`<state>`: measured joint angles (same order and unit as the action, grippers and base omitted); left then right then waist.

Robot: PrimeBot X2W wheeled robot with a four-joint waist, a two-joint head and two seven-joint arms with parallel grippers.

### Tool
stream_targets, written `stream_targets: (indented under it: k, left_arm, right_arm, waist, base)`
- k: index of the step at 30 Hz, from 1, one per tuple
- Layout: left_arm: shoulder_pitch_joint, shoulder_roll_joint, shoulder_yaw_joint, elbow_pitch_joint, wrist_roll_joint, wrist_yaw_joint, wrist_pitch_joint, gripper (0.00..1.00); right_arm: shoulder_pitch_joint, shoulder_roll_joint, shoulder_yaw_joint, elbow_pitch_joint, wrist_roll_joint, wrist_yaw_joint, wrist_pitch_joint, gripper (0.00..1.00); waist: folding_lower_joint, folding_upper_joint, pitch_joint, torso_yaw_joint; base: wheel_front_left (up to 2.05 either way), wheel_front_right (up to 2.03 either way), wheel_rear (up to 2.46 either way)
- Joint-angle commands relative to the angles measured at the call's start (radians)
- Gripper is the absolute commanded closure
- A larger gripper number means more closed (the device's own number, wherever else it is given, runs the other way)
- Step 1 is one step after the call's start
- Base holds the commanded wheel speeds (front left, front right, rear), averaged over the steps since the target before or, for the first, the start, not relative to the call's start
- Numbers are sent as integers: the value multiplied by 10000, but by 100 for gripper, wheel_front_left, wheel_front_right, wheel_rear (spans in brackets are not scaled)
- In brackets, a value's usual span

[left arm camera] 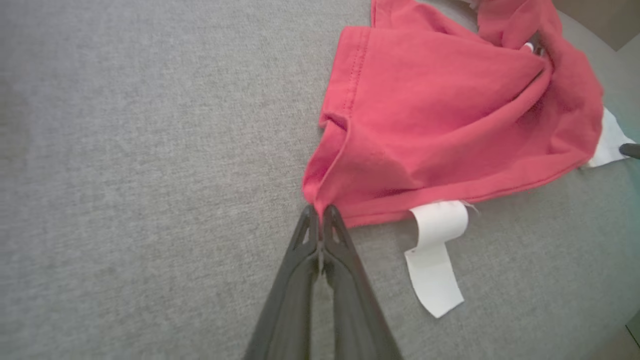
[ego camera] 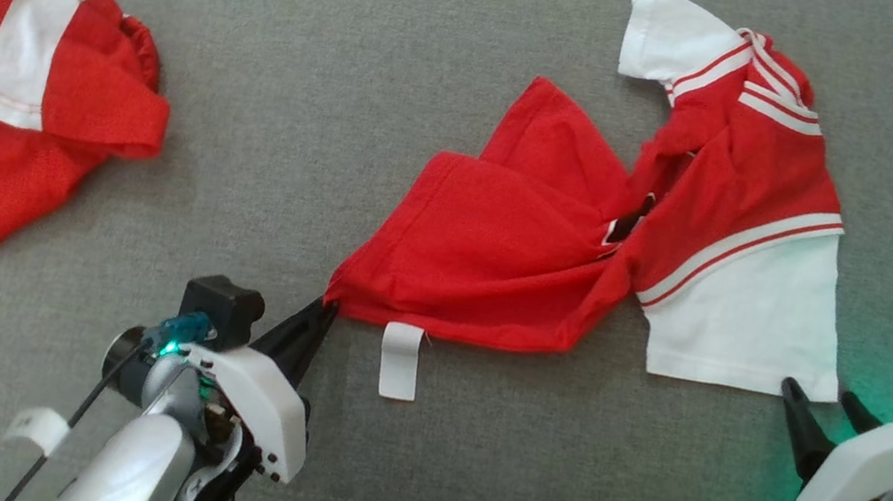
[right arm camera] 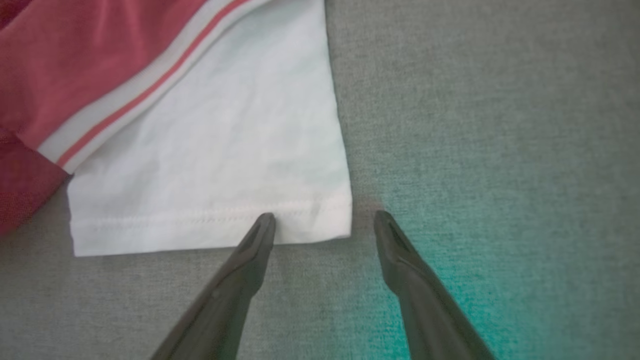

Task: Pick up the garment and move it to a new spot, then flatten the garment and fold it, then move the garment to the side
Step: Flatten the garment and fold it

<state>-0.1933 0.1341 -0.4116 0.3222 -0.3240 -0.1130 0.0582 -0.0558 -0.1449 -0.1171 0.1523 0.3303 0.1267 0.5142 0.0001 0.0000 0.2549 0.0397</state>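
A red and white shirt, the garment, lies crumpled on the grey surface, red body to the left, white sleeve to the right. My left gripper is shut on the garment's lower left red corner. A white label trails from the hem just right of that grip. My right gripper is open at the white sleeve's lower right corner, one fingertip over the hem, the other on the bare surface beside it.
A second red and white garment lies bunched at the far left of the grey fabric surface. A seam runs across the surface near the bottom edge of the head view.
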Motion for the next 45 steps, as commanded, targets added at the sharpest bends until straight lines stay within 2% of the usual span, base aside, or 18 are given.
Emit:
stream_targets:
  k: [1,3,4,5,6,12,18,27,31,38,40,41,45]
  left_arm:
    - [-304,203,275,-360,26,66,-179,100]
    - [-306,215,276,-394,19,77,-270,100]
    - [-314,218,279,-415,15,81,-329,100]
    - [-326,226,283,-439,21,86,-410,100]
    - [-335,228,289,-460,15,85,-492,100]
    - [-341,295,540,-1013,34,276,-1343,100]
    - [-276,671,1395,-3047,114,988,-2111,100]
    - [-1213,1259,2223,-5771,314,1564,-1456,100]
    - [-1880,1463,2387,-6341,406,1593,-1138,100]
    - [-3705,1687,2409,-6884,374,1362,-471,100]
    - [-4066,1674,2383,-6900,331,1335,-329,100]
    - [-4189,1664,2357,-6863,325,1332,-265,100]
    - [-4559,1553,2280,-6409,115,1268,-132,100]
  right_arm:
    - [-298,-253,85,-326,28,40,200,0]
    - [-304,-202,20,-364,58,40,442,0]
    - [-307,-180,-1,-409,74,40,490,38]
    - [-301,-148,-38,-436,108,40,541,91]
    - [-290,-112,-83,-474,147,40,553,100]
    - [-53,136,-428,-1634,450,40,-562,100]
    - [-5,247,-472,-3846,233,40,-1973,100]
    - [-1728,-227,-556,-5786,51,40,-2740,100]
    - [-2693,-520,-662,-6108,61,40,-2823,100]
    - [-4808,-1188,-873,-6175,416,40,-2637,100]
    - [-4651,-1315,-735,-6195,529,40,-2967,100]
    - [-4827,-1525,-772,-6088,476,40,-2920,100]
    - [-5267,-1651,-735,-5518,784,40,-2697,100]
  waist:
    - [-1,0,57,67]
    - [-1,0,86,94]
    - [-1,0,98,107]
    - [-1,0,102,117]
    - [-1,0,95,128]
    - [-1,0,-308,198]
    - [-1,0,-1268,32]
    - [-1,0,-2356,-103]
    - [-1,0,-2597,-80]
    - [-1,0,-2785,78]
    - [-1,0,-2781,110]
    - [-1,0,-2790,123]
    - [-1,0,-2698,135]
  base:
    - [0,0,0]
    - [0,0,0]
    - [0,0,0]
    - [0,0,0]
    - [0,0,0]
    - [0,0,0]
    - [0,0,0]
    - [0,0,0]
    - [0,0,0]
    - [0,0,0]
    - [0,0,0]
    - [0,0,0]
    - [0,0,0]
